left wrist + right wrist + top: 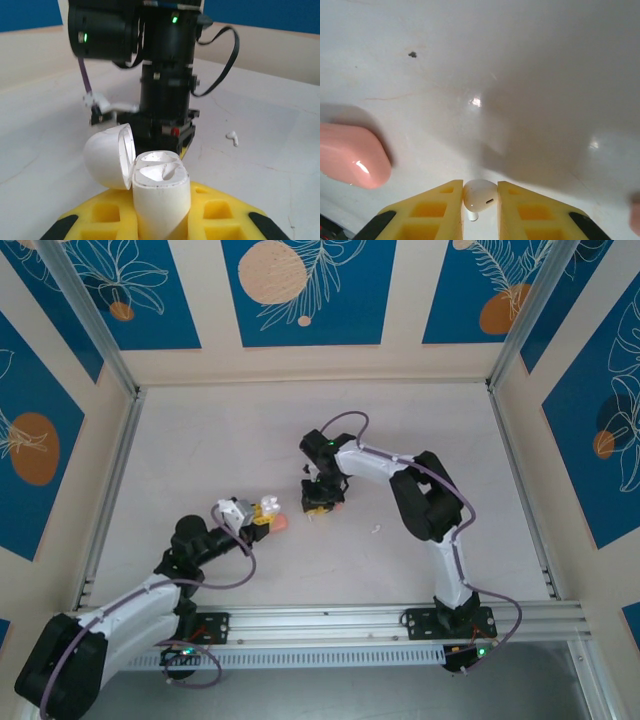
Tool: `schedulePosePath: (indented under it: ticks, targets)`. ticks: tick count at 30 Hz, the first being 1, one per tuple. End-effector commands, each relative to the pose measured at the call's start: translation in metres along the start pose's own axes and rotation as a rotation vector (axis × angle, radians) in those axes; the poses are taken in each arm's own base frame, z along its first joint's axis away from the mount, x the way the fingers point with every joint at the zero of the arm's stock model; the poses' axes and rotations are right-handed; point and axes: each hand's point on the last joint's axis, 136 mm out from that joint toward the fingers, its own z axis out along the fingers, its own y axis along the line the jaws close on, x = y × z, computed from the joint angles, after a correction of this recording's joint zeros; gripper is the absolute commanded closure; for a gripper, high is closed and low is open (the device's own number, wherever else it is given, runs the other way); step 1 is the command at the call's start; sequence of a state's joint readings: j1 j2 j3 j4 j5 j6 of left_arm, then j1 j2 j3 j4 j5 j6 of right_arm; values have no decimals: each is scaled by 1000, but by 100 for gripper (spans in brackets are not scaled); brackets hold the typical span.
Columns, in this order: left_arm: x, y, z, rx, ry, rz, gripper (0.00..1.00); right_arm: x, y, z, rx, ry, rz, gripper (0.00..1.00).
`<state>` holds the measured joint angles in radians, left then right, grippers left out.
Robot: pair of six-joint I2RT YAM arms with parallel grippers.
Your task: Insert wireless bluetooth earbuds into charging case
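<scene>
The charging case [161, 197] is white here, upright with its lid [107, 155] flipped open to the left and two empty sockets showing. My left gripper [160, 212] is shut on its body; from above the case [268, 506] shows at the left gripper [262, 512]. One white earbud [480, 195] is pinched between the yellow fingers [437, 210] of my right gripper [480, 200], stem down, just above the table. The right gripper [320, 506] hangs close to the right of the case. The other earbud [232, 137] lies loose on the table [376, 530].
A salmon-pink pebble-shaped piece [351, 156] lies on the table left of the right gripper and just beside the left gripper's tips [283, 523]. The white tabletop [200, 450] is walled by patterned panels and metal rails [400, 618].
</scene>
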<state>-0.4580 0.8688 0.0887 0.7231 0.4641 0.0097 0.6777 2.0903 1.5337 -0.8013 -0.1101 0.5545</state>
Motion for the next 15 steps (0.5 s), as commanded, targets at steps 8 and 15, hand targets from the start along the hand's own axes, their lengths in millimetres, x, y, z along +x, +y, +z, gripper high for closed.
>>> schedulePosePath:
  ticks: [8,15]
  targets:
    - [-20,-5,26,101,-66,24,91,-13,3,-46,-158,-254,40,79]
    - [-20,-8,46,151,-84,12,92,-12,3,-77,-203,-411,-2,78]
